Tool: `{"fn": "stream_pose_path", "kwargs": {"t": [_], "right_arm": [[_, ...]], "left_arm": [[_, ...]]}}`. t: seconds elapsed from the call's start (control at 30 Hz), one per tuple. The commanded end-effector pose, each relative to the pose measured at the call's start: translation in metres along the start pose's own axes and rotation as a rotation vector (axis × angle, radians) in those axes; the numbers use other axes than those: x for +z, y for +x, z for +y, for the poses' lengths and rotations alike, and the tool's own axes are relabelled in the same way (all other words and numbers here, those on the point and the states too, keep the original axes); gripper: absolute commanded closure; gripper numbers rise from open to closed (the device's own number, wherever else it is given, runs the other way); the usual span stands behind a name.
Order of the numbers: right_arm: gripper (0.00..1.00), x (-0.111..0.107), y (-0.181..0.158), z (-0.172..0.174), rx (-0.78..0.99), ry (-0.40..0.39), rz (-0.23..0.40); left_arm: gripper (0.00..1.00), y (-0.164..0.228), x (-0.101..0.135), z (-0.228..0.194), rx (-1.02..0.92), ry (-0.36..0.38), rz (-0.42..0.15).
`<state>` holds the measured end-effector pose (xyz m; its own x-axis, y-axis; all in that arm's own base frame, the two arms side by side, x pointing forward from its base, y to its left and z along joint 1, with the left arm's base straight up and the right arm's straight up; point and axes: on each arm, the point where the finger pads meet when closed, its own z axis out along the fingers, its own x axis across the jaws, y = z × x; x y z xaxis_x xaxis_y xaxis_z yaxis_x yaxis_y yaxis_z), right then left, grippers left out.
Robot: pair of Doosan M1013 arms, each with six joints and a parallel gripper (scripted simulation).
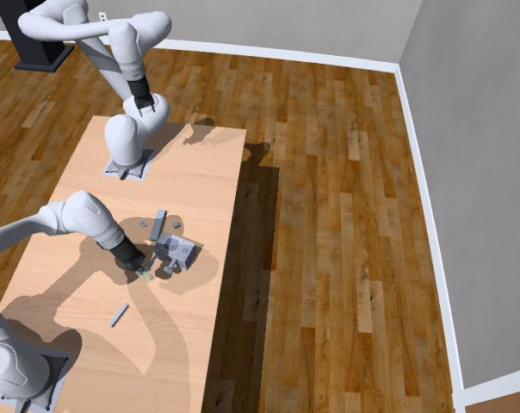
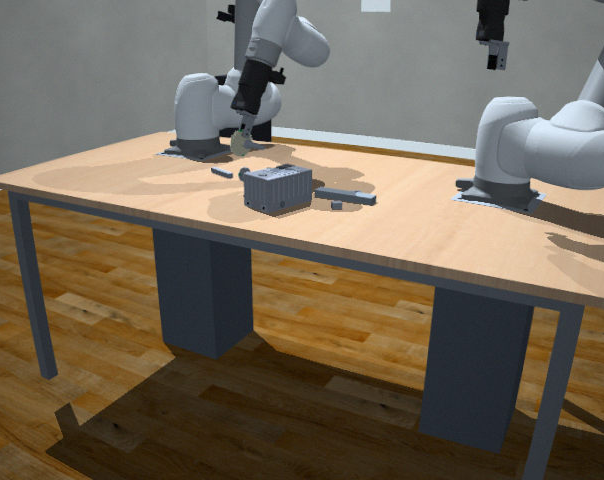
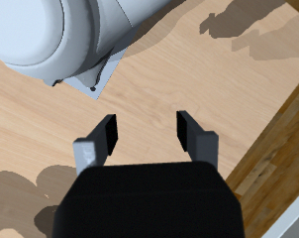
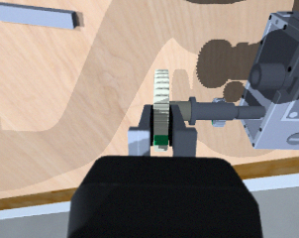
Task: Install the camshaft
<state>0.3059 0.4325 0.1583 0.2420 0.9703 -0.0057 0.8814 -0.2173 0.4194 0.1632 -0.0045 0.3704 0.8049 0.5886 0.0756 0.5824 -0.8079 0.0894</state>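
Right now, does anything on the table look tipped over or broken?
No, nothing looks odd. The engine case stands upright, and the right gripper holds the big gear, which shows no damage.

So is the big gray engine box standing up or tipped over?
Standing up: the engine case sits flat on the table, its ribbed side upright.
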Motion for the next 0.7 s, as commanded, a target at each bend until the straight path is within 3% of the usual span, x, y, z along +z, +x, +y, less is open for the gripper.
{"fn": "stream_pose_path", "kwargs": {"t": [0.0,0.67], "right_arm": [[0.71,0.003,0.000,-0.002,-0.008,-0.005,0.005],[0.71,0.041,-0.001,-0.020,-0.007,-0.004,0.004]], "left_arm": [[0.00,0.000,0.000,0.000,0.000,0.000,0.001],[0.00,0.000,0.000,0.000,0.000,0.000,0.001]]}}
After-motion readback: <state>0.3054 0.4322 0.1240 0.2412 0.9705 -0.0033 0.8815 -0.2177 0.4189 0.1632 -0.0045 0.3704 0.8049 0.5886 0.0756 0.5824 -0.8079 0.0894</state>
